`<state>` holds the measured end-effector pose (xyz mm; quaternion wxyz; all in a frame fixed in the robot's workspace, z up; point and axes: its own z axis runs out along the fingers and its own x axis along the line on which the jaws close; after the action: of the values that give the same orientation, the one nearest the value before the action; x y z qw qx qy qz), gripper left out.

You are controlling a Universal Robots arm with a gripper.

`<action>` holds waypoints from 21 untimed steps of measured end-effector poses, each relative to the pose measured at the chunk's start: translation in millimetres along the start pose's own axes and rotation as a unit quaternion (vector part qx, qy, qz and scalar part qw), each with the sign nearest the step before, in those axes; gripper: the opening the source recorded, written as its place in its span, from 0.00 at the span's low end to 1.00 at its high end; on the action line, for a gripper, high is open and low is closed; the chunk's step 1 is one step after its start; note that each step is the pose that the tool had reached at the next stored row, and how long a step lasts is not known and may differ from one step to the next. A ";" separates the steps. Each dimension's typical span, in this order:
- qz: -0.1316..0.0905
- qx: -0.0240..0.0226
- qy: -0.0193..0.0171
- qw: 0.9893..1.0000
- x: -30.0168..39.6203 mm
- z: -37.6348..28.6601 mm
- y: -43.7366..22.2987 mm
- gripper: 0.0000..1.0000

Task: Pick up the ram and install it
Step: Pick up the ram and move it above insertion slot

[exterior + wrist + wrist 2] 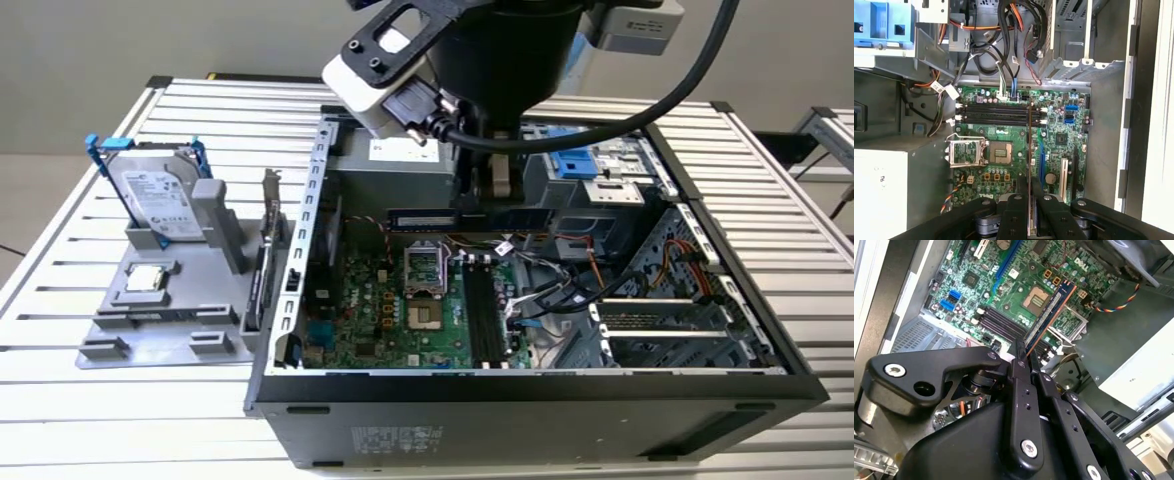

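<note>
A white label covers the face of the hard drive (160, 195), which stands in a blue bracket on a grey stand (174, 330) at the exterior view's left. Another white sticker sits on the grey box (400, 150) at the back of the computer case (534, 385), and a third on the case's dark front edge. The print on all three is too small to make out. In the second wrist view, white lettering is printed on the green motherboard (979, 270).

The claw (494, 195) is closed to a narrow gap and pinches the ram (441, 218) by its top edge. In the second wrist view the black fingers (1021, 370) clamp the stick (1051, 315) from both sides. The ram hangs level above the motherboard (400, 310), near the processor socket (420, 270), touching nothing but the claw. In the first wrist view it appears edge-on (1030, 150), lying crosswise to the black memory slots (994, 114).

The case lies open on a table (134, 420) of ribbed metal slats. A silver processor chip (144, 278) rests on the grey stand, and a card with a metal bracket (274, 230) stands just beside the case. The wall behind is plain grey.
</note>
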<state>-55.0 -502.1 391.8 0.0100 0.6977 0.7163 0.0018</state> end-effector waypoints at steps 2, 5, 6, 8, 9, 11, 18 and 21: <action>0.000 0.000 0.000 1.000 0.0 0.0 1.7 0.00; 0.000 0.000 0.000 1.000 -0.1 0.1 4.0 0.00; 0.000 0.000 0.000 1.000 -0.1 0.1 4.9 0.00; 0.000 0.000 0.000 1.000 -0.2 0.1 6.5 0.00; 0.000 0.000 0.000 1.000 -0.2 0.1 7.3 0.00; 0.000 0.000 0.000 1.000 -0.2 0.2 9.0 0.00; 0.024 0.000 0.000 1.000 -0.3 0.2 11.1 0.00; 0.026 0.000 0.000 1.000 -0.3 0.2 11.1 0.00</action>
<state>-43.9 -502.1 391.8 0.0100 0.7164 0.6976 0.0015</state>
